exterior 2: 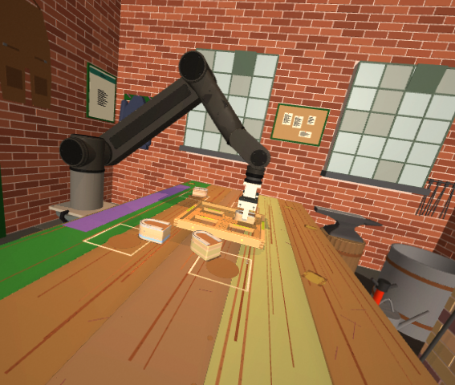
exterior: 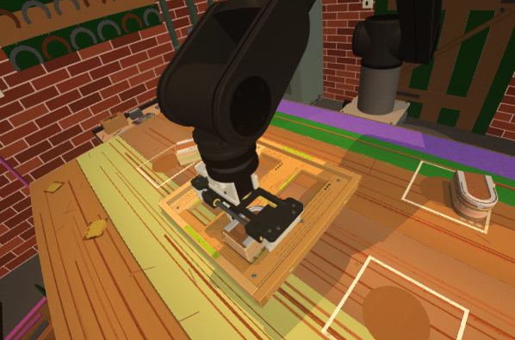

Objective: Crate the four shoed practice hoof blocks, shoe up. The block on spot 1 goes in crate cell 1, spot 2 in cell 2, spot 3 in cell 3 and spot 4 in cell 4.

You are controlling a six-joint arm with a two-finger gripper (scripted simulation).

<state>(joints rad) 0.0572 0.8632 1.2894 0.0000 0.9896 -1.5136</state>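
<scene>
A hoof block [exterior: 246, 242] sits in the near cell of the wooden crate [exterior: 262, 212], with its metal shoe on top. My gripper [exterior: 252, 221] is down in that cell around the block, and it is open and holds nothing. A second block [exterior: 473, 194] stands shoe up on the marked square at the far right. A third block [exterior 2: 206, 244] stands shoe up between the crate and its marked square [exterior 2: 220, 267]. A fourth block [exterior: 187, 152] stands on the far-left square, partly hidden by my arm.
The crate's wooden rim [exterior: 301, 255] and inner dividers surround my gripper. An empty marked square [exterior: 394, 303] lies in the right foreground. My arm's base [exterior: 381, 88] stands at the back, beyond a purple strip. An anvil [exterior 2: 341, 221] and a barrel stand off the bench's far side.
</scene>
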